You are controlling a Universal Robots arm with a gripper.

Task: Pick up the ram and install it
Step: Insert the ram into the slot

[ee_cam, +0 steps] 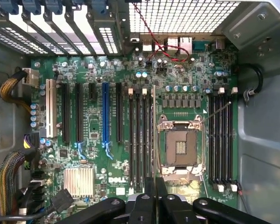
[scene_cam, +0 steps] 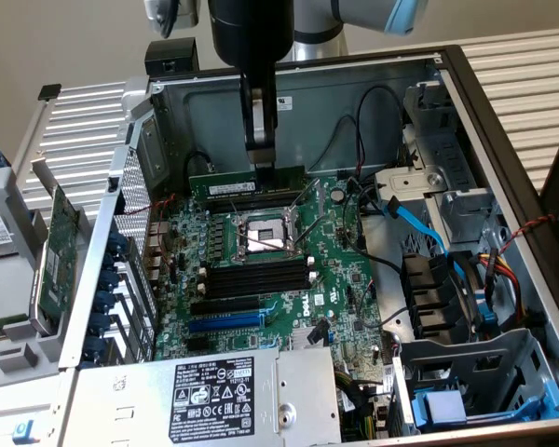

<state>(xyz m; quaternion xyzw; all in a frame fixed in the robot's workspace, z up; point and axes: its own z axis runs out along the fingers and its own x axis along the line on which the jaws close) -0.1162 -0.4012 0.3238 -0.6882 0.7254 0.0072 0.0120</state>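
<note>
Clamped on ram [scene_cam: 225, 182] w/ end effector [scene_cam: 261, 158], apparently mid top edge; light, stiff, fragile pcb, so hold by long edges, no twisting.

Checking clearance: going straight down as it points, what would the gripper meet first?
Probably the memory slots: the ram held by the gripper would touch them first; exact slot unclear.

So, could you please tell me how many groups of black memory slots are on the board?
2: one group on one side of the processor socket, a second group on the opposite side. I see no others.
</note>
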